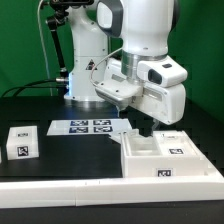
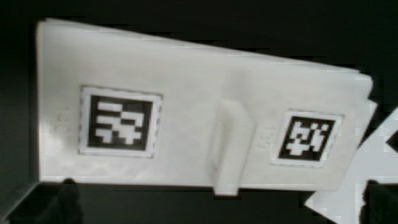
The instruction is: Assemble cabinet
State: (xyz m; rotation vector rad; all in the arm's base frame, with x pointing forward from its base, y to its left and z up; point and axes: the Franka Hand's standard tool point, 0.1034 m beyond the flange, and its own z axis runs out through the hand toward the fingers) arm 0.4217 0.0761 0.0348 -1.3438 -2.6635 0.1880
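On the black table [image 1: 60,172], at the exterior view's right: cabinet [image 1: 165,160], white, blocky, fiducial-tagged, ridge between two tags in the wrist view. Claw [image 1: 141,126] above its left end, fingers spread, holding nothing. At left: loose tagged white block [image 1: 20,143]. Between them, farther back: marker board [image 1: 90,127].

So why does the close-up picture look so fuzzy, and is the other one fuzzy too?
In the wrist view the cabinet fills most of the picture, its two tags have soft, smeary edges and the white plastic looks pale and glowy. The exterior view is a bit sharper, but the table is very dark and the white arm looks bright against it.
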